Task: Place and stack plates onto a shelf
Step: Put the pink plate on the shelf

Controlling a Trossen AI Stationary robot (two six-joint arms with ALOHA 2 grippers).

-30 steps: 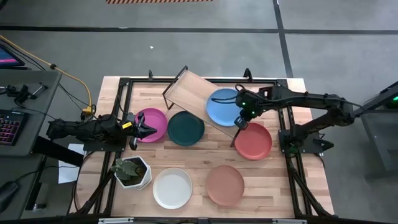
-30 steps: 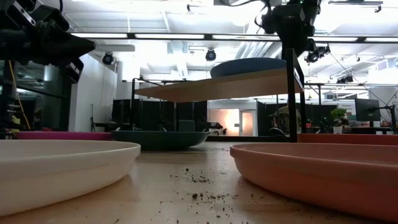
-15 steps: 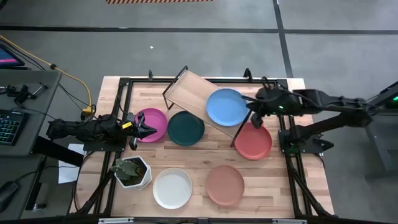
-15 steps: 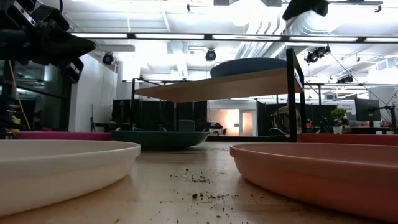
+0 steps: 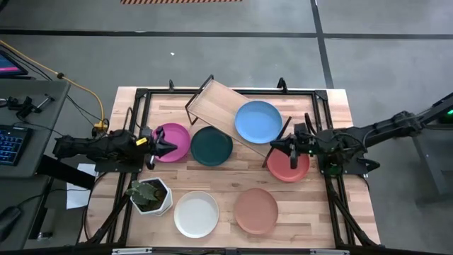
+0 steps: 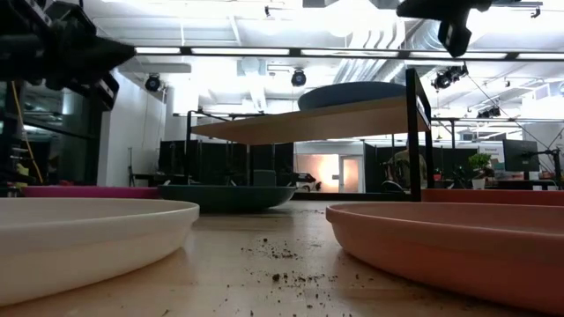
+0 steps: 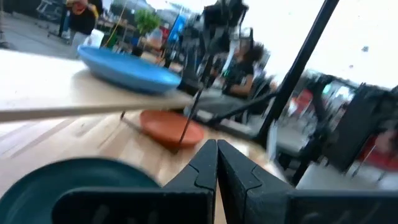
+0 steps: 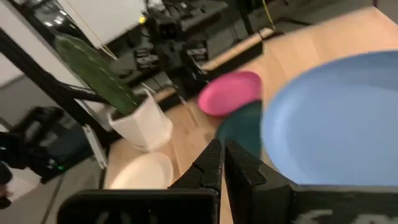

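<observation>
The blue plate (image 5: 258, 122) lies flat on the right end of the shelf (image 5: 221, 105), a light board on black legs set slantwise on the table. On the tabletop lie the magenta plate (image 5: 177, 136), dark green plate (image 5: 211, 145), coral red plate (image 5: 291, 164), white plate (image 5: 196, 214) and dusty pink plate (image 5: 256, 211). My left gripper (image 5: 172, 147) is shut and hovers over the magenta plate's middle, pointing right. My right gripper (image 5: 274, 146) is shut and hovers high over the coral plate's left rim, beside the shelf's front leg, pointing left.
A white hexagonal pot with a green plant (image 5: 150, 196) stands at the near left, close to the white plate. A black frame (image 5: 320, 120) runs around the table's edges. The shelf's left part is bare wood. Crumbs lie on the table between the two near plates.
My right gripper left the blue plate's right edge, rose, then swung toward the table's near edge and turned to point left; it now hangs over the coral plate's left rim. The blue plate stays on the shelf.
</observation>
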